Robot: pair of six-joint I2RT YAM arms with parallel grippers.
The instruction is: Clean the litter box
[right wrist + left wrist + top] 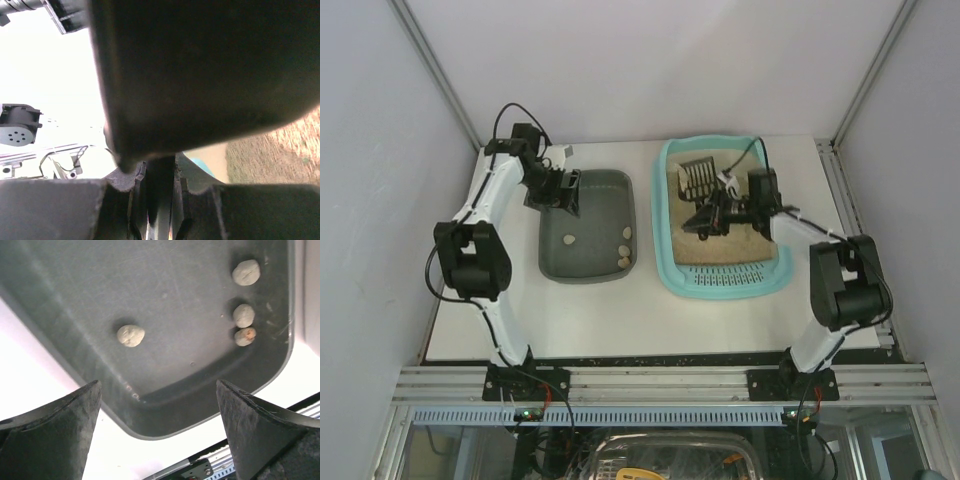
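Litter box (725, 283) stands on the right half of the bench (620, 320), just beside the grey tray (582, 262), with a narrow strip of bench between them. We note beige litter (732, 245) over its floor and a slotted section at its near end.

Right fingers (718, 212) hang over the middle of the box, clamped shut on the handle of a dark scoop (697, 177). We see the scoop's slotted head lying toward the far end of the box, over the litter. From the right wrist, the fingers (65, 210) pinch a thin dark handle between them. The scoop's body (200, 75) fills most of that view, with litter (280, 150) showing at the right. We cannot tell whether the scoop head touches the litter.

Left fingers (568, 190) hover at the far left end of the tray, spread wide and gripping nothing. From the left wrist, both fingers (55, 435) frame the tray floor (190, 355), with open space between them.

We count four pale lumps (131, 335) in the tray. One sits alone near the middle. Three sit close together along the side nearest the box (624, 250). The lowest of those three shows an orange tint.
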